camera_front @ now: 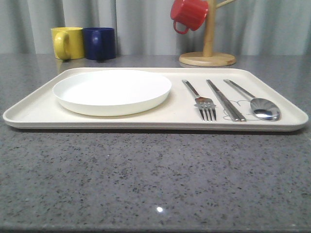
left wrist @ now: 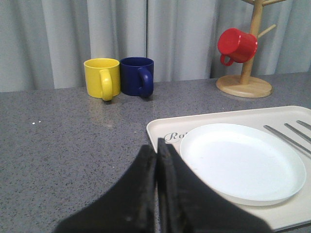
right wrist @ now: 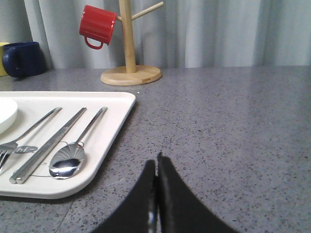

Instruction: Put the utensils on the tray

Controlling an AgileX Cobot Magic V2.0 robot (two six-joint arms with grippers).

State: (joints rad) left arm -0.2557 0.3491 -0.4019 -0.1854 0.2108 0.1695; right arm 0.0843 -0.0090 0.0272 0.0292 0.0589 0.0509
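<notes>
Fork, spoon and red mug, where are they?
fork (camera_front: 200, 99), front view, on its neck above the tines.
spoon (camera_front: 264, 108), front view, on its bowl.
red mug (camera_front: 190, 13), front view, on its side.

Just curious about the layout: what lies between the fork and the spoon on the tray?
The chopsticks lie between the fork and the spoon on the tray, side by side, as the front view shows.

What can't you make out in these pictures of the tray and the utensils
- Tray drawing: in the front view the chopsticks and spoon cover most of it.
- Tray script: in the left wrist view the plate hides all but the first letters.
- Fork tines: cut off by the frame edge in the right wrist view.
- Mug tree top: cut off in the front view.
</notes>
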